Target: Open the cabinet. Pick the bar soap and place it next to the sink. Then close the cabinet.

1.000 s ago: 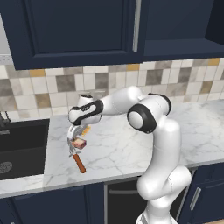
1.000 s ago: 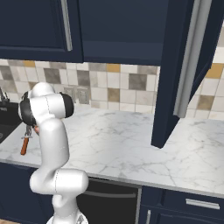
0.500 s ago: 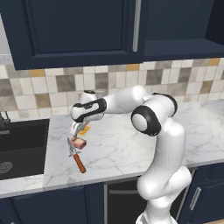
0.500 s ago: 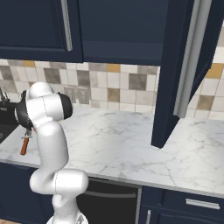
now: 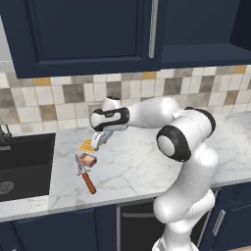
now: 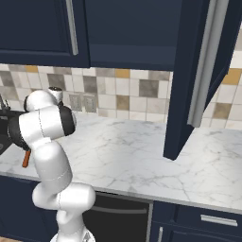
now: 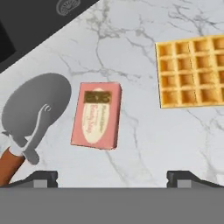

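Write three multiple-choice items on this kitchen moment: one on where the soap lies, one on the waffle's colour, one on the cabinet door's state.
1. Where does the soap lie?
A. In the sink
B. On the counter, between the waffle and the pizza cutter
C. On a cabinet shelf

2. What colour is the waffle?
A. Orange
B. Green
C. White

3. How does the cabinet door stand?
A. Shut
B. Taken off
C. Swung open

Key:
1 B: the soap lies flat on the marble counter, with the waffle on one side and the pizza cutter on the other, outside the sink; the claw hangs over it with its fingers spread.
2 A: its ridged squares are orange in the hand view.
3 C: in the right base view the cabinet door juts out over the counter.
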Controlling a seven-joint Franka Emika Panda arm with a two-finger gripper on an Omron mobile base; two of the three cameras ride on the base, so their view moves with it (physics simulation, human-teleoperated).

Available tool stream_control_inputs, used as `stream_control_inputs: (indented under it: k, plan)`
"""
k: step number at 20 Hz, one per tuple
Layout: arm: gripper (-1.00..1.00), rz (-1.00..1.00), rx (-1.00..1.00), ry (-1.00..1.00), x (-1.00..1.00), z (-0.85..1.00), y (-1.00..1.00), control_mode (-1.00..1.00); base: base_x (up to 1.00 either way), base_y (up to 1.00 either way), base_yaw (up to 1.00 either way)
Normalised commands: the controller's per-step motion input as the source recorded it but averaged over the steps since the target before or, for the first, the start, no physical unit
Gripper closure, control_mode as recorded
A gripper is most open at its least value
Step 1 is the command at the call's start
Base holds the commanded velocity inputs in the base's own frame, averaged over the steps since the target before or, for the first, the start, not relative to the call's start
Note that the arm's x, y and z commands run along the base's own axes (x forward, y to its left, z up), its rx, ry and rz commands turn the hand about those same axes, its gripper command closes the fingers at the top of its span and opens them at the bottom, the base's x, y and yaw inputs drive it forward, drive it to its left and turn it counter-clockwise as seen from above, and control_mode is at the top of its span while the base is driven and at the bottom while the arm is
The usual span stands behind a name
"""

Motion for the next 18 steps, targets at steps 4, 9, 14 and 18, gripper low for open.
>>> stream_control_inputs:
  k: [4,9,14,18]
  plan:
    - [-1.0,-0.15,0.07,0.0,-0.9,0.0,-0.79,-1.0,0.0,0.0,0.0]
    - [-1.0,-0.14,0.06,0.0,-0.75,0.0,-0.76,-1.0,0.0,0.0,0.0]
    - [-1.0,-0.08,0.02,-0.07,-0.69,0.13,-0.57,-1.0,0.0,0.0,0.0]
    - [-1.0,-0.08,0.01,-0.04,-0.94,0.41,-0.56,-1.0,0.0,0.0,0.0]
